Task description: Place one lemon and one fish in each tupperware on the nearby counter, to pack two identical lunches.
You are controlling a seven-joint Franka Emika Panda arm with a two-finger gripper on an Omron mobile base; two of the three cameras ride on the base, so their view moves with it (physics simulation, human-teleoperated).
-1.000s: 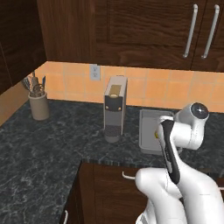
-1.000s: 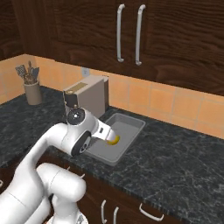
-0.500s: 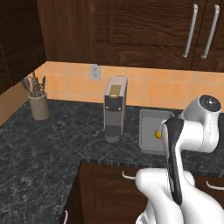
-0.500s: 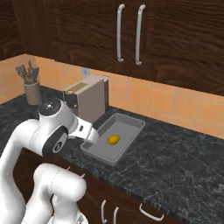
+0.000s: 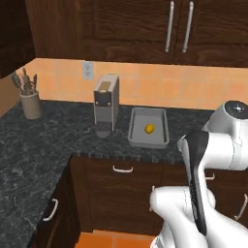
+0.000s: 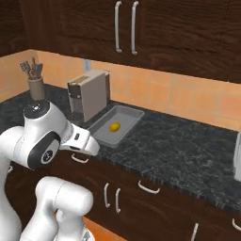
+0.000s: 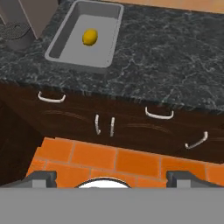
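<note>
Lying alone in the tupperware (image 5: pixel 148 134), one lemon (image 5: pixel 149 128), a little toward the far half of the grey floor, clear of every wall. Sits loose, touched by nothing; seen again as a yellow oval in the right base view and the hand view. Tray itself set lengthwise from near to far on the counter (image 5: pixel 43 145), its near rim close to the counter's front edge, just to the right of the coffee machine (image 5: pixel 106 105) and not touching it. Machine's top cut off in the hand view, leaving its round dark foot and lower body.

Farther left, against the orange tiles, a utensil holder (image 5: pixel 31 103) with handles too small to tell apart. Wall outlet (image 5: pixel 87 70) above and left of the machine. Upper cabinets (image 5: pixel 145 26) with two long handles, tops cropped.

Below the stone, dark drawers and doors with pale handles (image 7: pixel 159 114); orange floor tiles (image 7: pixel 113 159) at the foot.

Gripper (image 7: pixel 112 178) hangs low in front of the cabinets, well back from the tray, fingertips (image 7: pixel 40 178) spread to the full, nothing between them. Only the tips poke above the bottom band. Forearm blocks part of the cabinet front in both base views.
</note>
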